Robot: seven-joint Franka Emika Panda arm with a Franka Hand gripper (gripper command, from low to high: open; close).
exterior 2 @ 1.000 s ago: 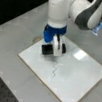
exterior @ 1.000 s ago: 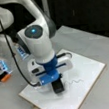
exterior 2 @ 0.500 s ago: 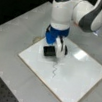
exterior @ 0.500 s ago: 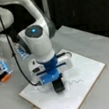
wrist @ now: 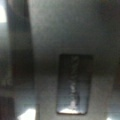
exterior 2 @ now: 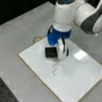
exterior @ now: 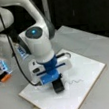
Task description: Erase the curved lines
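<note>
1. over the last second i saw little change: the gripper (exterior: 57,84) stayed low over the whiteboard (exterior: 90,66), with the black eraser (exterior: 58,86) under it, resting on or just above the board surface.
2. i could not tell how the fingers stood; the arm's body hid them in both front views, and i judged they were gripping the eraser only from how it sat beneath them.
3. the curve lines (exterior: 75,81) remained whole, just beside the eraser toward a front view's right; in a front view (exterior 2: 54,69) they ran down from the eraser (exterior 2: 50,52).
4. my reading: no wiping had begun yet.
5. the wrist view showed only a dark rectangular block (wrist: 73,83).
6. the board lay on the grey tabletop (exterior 2: 16,30).
</note>
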